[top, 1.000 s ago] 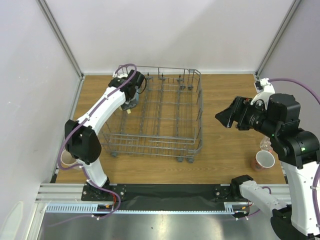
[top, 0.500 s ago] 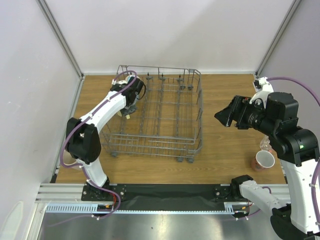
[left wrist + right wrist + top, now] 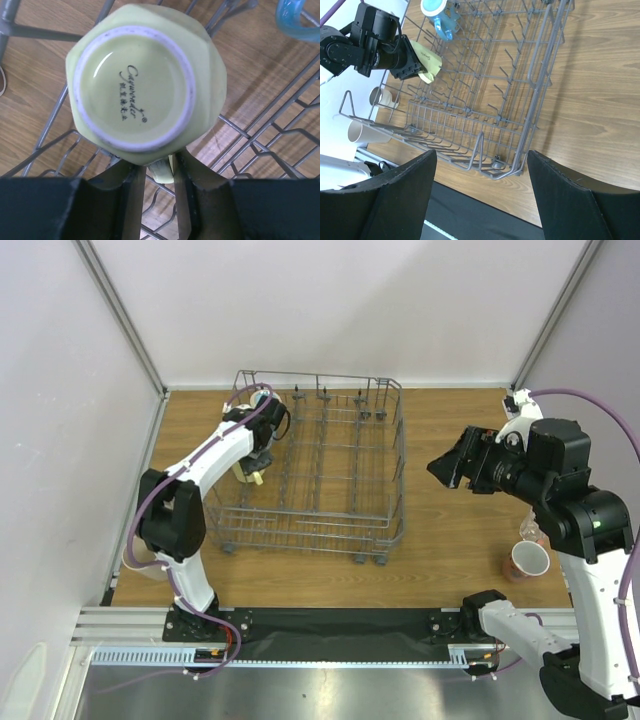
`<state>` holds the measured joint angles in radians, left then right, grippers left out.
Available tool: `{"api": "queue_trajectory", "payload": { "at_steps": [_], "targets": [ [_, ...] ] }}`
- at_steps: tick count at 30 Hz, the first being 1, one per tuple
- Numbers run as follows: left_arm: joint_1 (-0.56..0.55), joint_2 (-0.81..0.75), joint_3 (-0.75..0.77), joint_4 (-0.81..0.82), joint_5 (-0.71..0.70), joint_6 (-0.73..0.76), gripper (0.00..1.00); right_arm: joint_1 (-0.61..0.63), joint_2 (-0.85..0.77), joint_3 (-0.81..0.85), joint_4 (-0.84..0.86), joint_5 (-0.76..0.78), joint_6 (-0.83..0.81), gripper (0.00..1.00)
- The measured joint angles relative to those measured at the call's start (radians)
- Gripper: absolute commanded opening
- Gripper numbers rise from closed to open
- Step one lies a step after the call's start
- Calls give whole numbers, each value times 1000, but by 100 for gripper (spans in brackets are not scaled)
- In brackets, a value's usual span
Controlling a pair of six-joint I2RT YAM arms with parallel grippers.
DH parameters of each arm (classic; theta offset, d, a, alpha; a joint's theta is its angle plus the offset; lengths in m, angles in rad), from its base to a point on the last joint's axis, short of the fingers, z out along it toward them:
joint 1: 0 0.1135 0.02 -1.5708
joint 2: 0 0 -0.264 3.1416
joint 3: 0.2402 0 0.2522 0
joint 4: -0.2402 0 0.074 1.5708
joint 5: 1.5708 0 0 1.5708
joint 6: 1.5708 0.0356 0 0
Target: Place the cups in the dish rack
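The grey wire dish rack point(image 3: 398, 455) stands on the wooden table at centre left. My left gripper point(image 3: 256, 466) is inside its left side, opening around the handle of a pale yellow cup point(image 3: 244, 473). In the left wrist view the cup point(image 3: 145, 82) is upside down with its base toward the camera, and the fingers point(image 3: 131, 200) are opening around its handle just above the rack wires point(image 3: 260, 145). A blue cup point(image 3: 438, 12) sits in the rack's far left corner. My right gripper point(image 3: 450, 468) is open and empty, held in the air to the right of the rack point(image 3: 540, 90).
A pinkish mug point(image 3: 528, 560) and a clear glass point(image 3: 530, 530) stand at the table's right edge under my right arm. A beige cup point(image 3: 135, 558) is at the left edge; the right wrist view shows two cups point(image 3: 382, 96) point(image 3: 365, 132) there.
My left gripper has moved nearer and lower along the rack's left side with the yellow cup. The right arm has shifted only slightly.
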<state>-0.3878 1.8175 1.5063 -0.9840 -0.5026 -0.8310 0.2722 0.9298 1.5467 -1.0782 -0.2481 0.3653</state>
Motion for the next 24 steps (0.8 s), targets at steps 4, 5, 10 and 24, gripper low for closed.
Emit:
{"api": "queue_trajectory", "payload": {
  "at_steps": [4, 5, 10, 24],
  "targets": [
    [0, 2, 5, -2, 12, 1, 53, -4, 6, -3, 9, 0, 0, 80],
    [0, 2, 10, -2, 16, 3, 56, -5, 7, -5, 12, 0, 0, 80],
    [0, -2, 53, -9, 55, 0, 71, -11, 9, -16, 32, -11, 6, 80],
    [-12, -280, 103, -56, 241, 12, 90, -68, 78, -77, 62, 40, 114, 79]
  ]
}}
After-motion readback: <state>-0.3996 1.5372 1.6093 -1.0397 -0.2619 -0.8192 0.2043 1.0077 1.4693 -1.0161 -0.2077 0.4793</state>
